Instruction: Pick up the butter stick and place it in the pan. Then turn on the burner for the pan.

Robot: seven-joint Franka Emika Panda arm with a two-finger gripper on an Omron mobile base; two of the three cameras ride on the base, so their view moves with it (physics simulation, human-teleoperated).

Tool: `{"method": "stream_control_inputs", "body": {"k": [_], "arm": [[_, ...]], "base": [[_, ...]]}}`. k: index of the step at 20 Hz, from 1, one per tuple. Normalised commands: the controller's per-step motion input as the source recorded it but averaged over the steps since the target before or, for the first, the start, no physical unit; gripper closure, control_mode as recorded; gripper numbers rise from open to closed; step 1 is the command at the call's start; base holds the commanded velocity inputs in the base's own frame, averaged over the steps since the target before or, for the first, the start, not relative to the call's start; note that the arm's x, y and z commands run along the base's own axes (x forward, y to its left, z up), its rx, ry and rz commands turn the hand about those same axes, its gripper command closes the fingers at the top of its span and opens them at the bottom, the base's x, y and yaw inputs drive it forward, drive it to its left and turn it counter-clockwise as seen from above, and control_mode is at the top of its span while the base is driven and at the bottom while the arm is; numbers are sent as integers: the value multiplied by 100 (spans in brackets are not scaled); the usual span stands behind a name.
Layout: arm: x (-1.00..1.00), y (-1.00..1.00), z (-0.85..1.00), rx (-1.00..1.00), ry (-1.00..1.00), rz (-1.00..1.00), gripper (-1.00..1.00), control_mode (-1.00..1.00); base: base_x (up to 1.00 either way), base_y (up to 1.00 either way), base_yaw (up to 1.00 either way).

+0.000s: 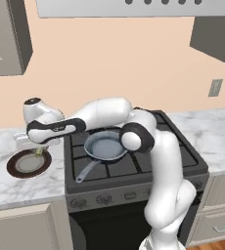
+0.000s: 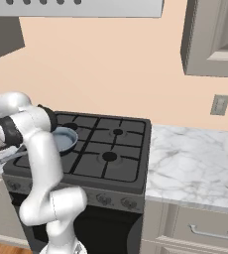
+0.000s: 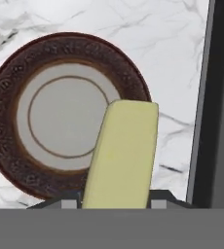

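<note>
- gripper (image 1: pixel 38 152) clamped on the butter stick (image 3: pixel 121 155), just above the brown-rimmed plate (image 1: pixel 12 168)
- pan (image 1: pixel 104 146) sits on the stove's (image 1: pixel 183 161) front-left burner

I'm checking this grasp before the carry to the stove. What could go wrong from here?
1. The gripper holds the butter stick near one end, so most of it sticks out past the fingertips; it might pivot or slip in a fast swing.
2. It hangs above the plate; a low sideways move could clip the stove edge.
3. The pan is shallow, so butter released high might bounce out.
</note>
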Motion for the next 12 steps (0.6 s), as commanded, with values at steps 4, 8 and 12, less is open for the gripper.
{"method": "stream_control_inputs", "body": {"k": [4,8,12], "arm": [[-40,-82,44,3,2,0,100,-100],[-38,-94,38,8,6,0,100,-100],[-34,-100,22,12,9,0,100,-100]], "base": [[0,0,0],[0,0,0],[0,0,0]]}}
